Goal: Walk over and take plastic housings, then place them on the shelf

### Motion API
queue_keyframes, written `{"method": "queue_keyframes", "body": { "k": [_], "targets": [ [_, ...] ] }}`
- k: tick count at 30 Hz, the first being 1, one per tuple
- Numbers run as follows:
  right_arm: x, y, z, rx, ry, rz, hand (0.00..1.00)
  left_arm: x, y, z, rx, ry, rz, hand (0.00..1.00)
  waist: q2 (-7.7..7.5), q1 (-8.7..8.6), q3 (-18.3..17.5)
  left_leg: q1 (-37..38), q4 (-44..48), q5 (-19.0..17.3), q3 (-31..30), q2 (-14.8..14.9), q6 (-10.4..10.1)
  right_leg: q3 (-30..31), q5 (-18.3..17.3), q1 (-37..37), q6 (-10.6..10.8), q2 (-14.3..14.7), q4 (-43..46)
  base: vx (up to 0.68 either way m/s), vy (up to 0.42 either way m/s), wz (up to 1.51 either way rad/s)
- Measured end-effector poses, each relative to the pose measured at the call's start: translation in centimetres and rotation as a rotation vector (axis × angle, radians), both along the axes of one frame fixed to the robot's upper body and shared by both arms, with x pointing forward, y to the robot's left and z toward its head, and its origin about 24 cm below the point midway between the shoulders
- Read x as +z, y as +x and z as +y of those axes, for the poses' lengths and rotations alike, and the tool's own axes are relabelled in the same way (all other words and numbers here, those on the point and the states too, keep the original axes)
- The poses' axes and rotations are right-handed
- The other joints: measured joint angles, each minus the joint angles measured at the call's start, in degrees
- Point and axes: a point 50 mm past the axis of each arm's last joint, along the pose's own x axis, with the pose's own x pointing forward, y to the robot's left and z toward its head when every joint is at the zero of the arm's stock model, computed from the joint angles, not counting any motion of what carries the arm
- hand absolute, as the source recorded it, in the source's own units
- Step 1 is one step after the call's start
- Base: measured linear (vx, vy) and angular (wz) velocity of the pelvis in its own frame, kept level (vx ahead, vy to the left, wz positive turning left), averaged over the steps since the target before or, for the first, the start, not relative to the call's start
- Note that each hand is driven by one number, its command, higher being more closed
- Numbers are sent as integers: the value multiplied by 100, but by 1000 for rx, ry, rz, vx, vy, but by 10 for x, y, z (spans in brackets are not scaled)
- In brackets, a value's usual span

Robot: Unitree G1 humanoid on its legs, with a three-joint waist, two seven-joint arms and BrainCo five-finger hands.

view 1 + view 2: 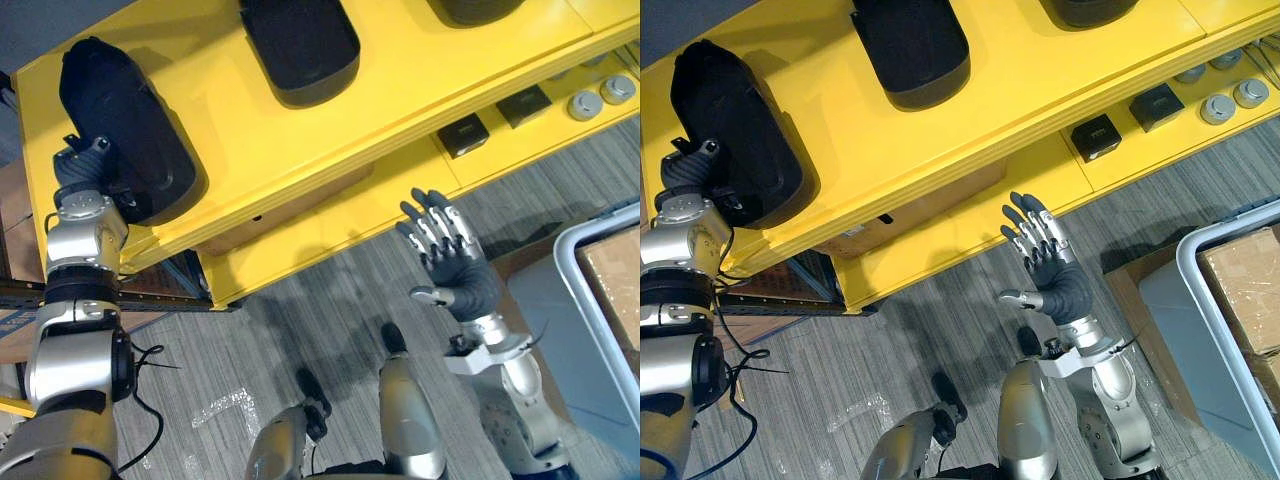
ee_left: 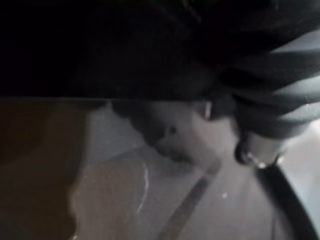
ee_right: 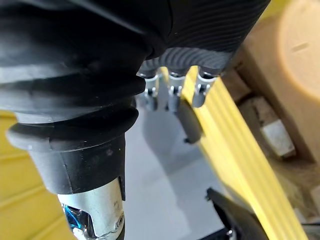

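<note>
Left eye view: left hand (image 1: 84, 160) against the black housing (image 1: 120, 115) at the end of the yellow shelf (image 1: 420, 75); fingers hidden, state cannot be told. Second housing (image 1: 300, 45) lies farther along. Right hand (image 1: 462, 272) empty, fingers straight and spread, tips near the lower shelf (image 1: 330, 225) edge.
Right eye view: grey bin (image 1: 1165, 315), well apart from the fingertips, holds a cardboard box (image 1: 1245, 285).
Right wrist view: yellow edge just past the fingertips

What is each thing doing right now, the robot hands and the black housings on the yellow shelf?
Left housing, lying on the yellow shelf's top level, near its edge.
Middle housing, lying on the same level, untouched.
Left robot hand, at the left housing's near end.
Right robot hand, open, empty, raised in front of the shelf.
</note>
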Motion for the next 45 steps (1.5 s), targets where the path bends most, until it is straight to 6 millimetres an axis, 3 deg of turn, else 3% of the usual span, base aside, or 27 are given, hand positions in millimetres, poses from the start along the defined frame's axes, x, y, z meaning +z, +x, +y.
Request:
{"method": "queue_keyframes", "body": {
  "k": [5, 8, 9, 11, 12, 20, 25, 28, 30, 31, 32, 35, 38, 41, 45],
  "targets": [
    [-4, -2, 0, -2, -1, 19, 0, 11, -4, 2, 83, 42, -49, 0, 5, -9, -11, 24, -8, 6, 0, -4, -6, 2, 2, 3, 0, 0, 24, 0, 0, 0],
    [-6, -4, 2, 3, -2, 19, 0, 43, -12, 6, 152, 101, -224, 0, 1, -18, -38, 99, -61, 24, 0, -15, -15, 4, 3, 33, 0, 1, 49, 11, -3, -2],
    [-7, -6, 1, -1, 0, 17, 0, 68, -17, 7, 187, 111, -366, 0, -11, -24, -110, 112, -127, 60, -5, -32, -7, 1, 7, 29, 3, -4, 49, 12, -3, 4],
    [-8, -6, -2, -19, 8, 4, 0, 96, -26, 7, 219, 177, -530, 0, -31, -45, -298, 114, -129, 61, -9, -26, -8, 3, 7, 39, 3, -4, 1, 0, 0, 0],
    [-9, -6, -3, -23, 12, 4, 0, 101, -28, 6, 209, 199, -572, 0, -19, -73, -365, 118, -129, 61, -8, -25, -8, 2, 7, 63, 4, -4, -31, 51, 2, -1],
    [-14, -5, -27, -89, -30, -4, 0, 151, -42, -36, 31, 432, -841, 0, 31, -203, -831, 614, -343, 58, -13, -63, -9, -93, 72, 719, 64, -12, -549, 13, 11, -3],
    [-21, -9, -24, -64, -56, 15, 0, 164, -67, -66, -114, 522, -1033, 0, 171, -170, -1238, 726, -485, 76, -142, -70, 16, -256, 154, 1009, 77, -41, -863, 28, 8, 11],
    [-21, -11, -17, -56, -109, -18, 0, 133, -94, -86, -240, 540, -1108, 0, 257, -97, -1442, 895, -548, 90, -365, -54, 6, -515, 155, 1341, 79, -65, -990, 66, -12, 39],
    [-22, -12, -11, -48, -108, -20, 0, 88, -111, -91, -273, 439, -1085, 0, 279, 54, -1657, 911, -544, 96, -593, -33, -3, -786, 155, 1537, 79, -84, -1078, 58, -33, 51],
    [-22, -11, -8, -48, -92, -13, 0, 58, -122, -95, -295, 378, -1042, 0, 227, 168, -1724, 939, -541, 109, -735, -28, -16, -941, 153, 1690, 77, -94, -1159, 37, -29, 54],
    [-23, -11, -7, -54, -80, -6, 0, 43, -128, -98, -307, 347, -1011, 0, 184, 240, -1748, 949, -541, 119, -822, -26, -24, -1007, 152, 1773, 76, -96, -1209, 14, -31, 63],
    [-27, -9, 3, -88, -48, 16, 0, -25, -160, -109, -358, 211, -807, 0, -137, 703, -1911, 945, -543, 174, -1218, -22, -50, -1444, 137, 2135, 45, -109, -1451, -10, -40, 61],
    [-35, -2, 25, -58, -99, 39, 0, -66, -180, -121, -427, 160, -615, 0, -338, 1026, -2008, 940, -544, 196, -1490, -55, -59, -1753, 120, 2363, 17, -135, -1544, -16, -26, 53],
    [-45, 6, 44, -49, -159, 64, 0, -98, -185, -134, -489, 62, -465, 0, -398, 1248, -1997, 872, -595, 261, -1658, -104, -62, -1993, 62, 2410, -63, -187, -1571, -46, -7, 34],
    [-52, 20, 53, -84, -213, 61, 0, -144, -190, -140, -548, -45, -247, 0, -467, 1334, -1942, 671, -591, 293, -1879, -115, -92, -2231, 38, 2406, -63, -190, -1584, -39, -15, 28]
  ]
}}
